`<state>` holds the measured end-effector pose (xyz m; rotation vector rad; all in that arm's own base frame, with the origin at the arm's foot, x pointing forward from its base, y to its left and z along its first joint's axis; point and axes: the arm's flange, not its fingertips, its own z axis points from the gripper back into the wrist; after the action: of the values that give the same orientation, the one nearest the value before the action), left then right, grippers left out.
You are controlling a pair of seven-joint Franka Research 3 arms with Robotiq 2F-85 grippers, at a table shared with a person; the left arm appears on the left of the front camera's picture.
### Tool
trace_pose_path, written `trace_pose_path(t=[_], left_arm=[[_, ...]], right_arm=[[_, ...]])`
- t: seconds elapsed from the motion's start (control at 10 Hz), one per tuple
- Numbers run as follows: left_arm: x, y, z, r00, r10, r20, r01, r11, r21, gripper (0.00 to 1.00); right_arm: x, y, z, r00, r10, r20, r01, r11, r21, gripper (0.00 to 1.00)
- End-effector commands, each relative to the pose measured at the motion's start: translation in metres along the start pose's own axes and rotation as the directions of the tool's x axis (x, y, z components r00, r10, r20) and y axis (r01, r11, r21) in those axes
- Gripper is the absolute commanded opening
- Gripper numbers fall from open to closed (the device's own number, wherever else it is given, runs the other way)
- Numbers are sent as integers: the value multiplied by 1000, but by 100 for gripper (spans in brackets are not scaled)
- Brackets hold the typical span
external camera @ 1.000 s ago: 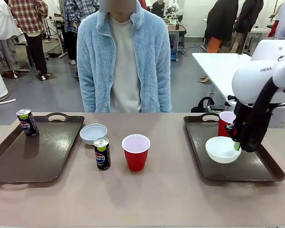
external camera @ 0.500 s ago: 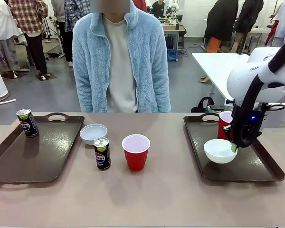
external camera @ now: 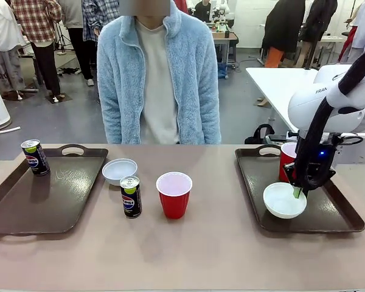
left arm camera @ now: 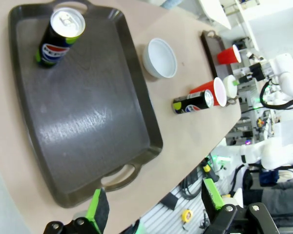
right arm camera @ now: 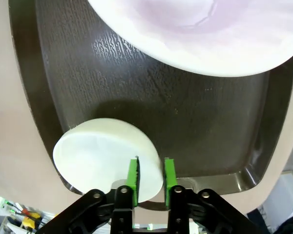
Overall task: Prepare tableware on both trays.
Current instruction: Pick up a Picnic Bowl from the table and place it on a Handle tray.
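Right-hand tray (external camera: pixel 255 182): bowl (external camera: pixel 284 202) now sitting down flat beside cup (external camera: pixel 288 157), can (external camera: pixel 131 196) still waiting outside; right gripper (external camera: pixel 297 193) straddling rim, now open, bowl let go

Your left tray (external camera: pixel 48 201) carries one upright can (external camera: pixel 34 157) in its far left corner. Between the trays, on the table, you have a bowl (external camera: pixel 120 171) just beside that tray, a second can (external camera: pixel 131 196) and a red cup (external camera: pixel 174 194), all upright. Your right tray (external camera: pixel 255 188) holds a second bowl (external camera: pixel 284 200), with a second cup (external camera: pixel 287 159) behind it.

White bowl (external camera: pixel 284 201), dark brown tray (external camera: pixel 259 180)
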<state>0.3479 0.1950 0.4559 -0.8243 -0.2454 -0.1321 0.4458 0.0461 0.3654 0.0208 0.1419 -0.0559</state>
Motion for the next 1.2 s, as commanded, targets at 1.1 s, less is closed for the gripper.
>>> trace_pose_path(t=[1.1], left_arm=[[0, -1, 2, 1000, 5, 9, -5, 1000, -12, 100]], right_arm=[[-58, 3, 104, 994, 15, 110, -16, 1000, 6, 93]])
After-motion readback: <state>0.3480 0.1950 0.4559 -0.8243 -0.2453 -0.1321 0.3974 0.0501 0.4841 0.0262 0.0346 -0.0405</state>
